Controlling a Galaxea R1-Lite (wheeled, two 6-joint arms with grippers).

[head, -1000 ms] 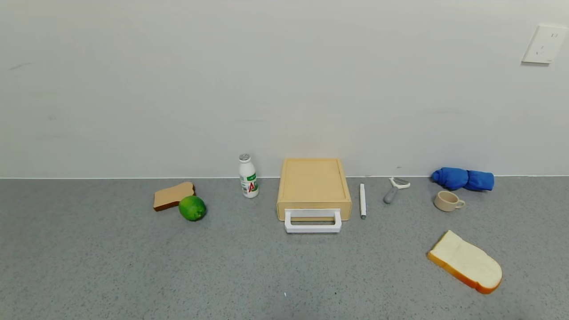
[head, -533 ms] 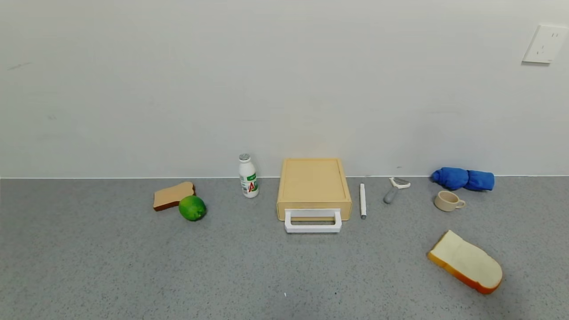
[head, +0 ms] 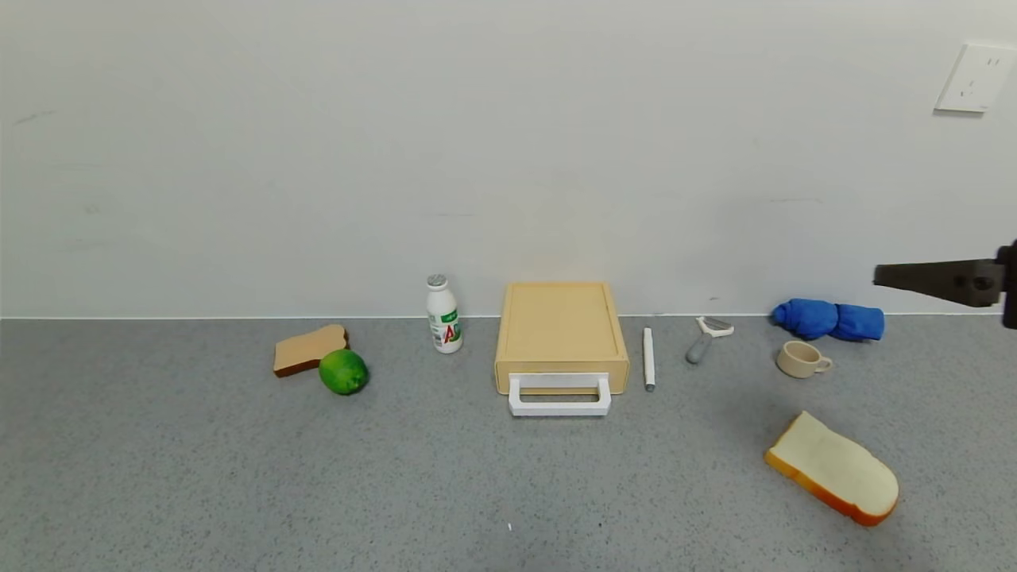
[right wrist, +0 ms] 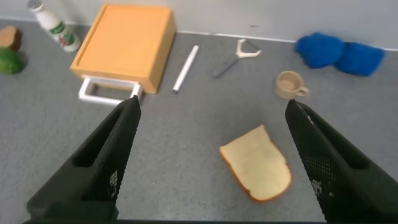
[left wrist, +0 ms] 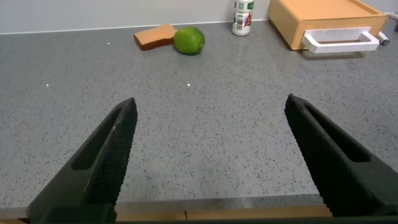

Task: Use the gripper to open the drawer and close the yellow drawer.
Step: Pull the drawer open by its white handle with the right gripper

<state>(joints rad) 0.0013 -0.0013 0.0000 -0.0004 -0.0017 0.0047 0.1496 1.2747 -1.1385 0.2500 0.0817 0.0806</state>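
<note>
A: Where's the drawer point(head: 561, 338)?

B: Against the wall on the grey counter point(head: 199, 477), mid-scene in the head view. It's pushed into its box, and the white handle point(head: 559, 396) juts out on the near side.

A: What lies around it?

B: Taking the drawer as the mark: on the right-arm side a pen point(head: 648, 358) lies just beside it, then a peeler point(head: 704, 338), then a cup point(head: 801, 359) with a blue cloth point(head: 828, 320) behind it by the wall. White bread point(head: 833, 467) lies nearer the robot than the cup. On the other side a bottle point(head: 443, 314) stands close by, and farther off a lime point(head: 343, 371) touches a brown toast slice point(head: 308, 349).

A: And the grippers?

B: The head view catches only a dark piece of the right gripper point(head: 945, 280) at its edge, above and beyond the cloth. The right wrist view fills that in: the right gripper point(right wrist: 214, 155) hangs high over the counter, jaws spread wide and holding nothing, with the bread between them below.

A: The left one?

B: The head view doesn't show it. In its own view the left gripper point(left wrist: 217, 162) hangs well above the bare counter's near edge, well short of the drawer, jaws wide apart, nothing held. The lime, toast, bottle and handle show far ahead of it.
</note>
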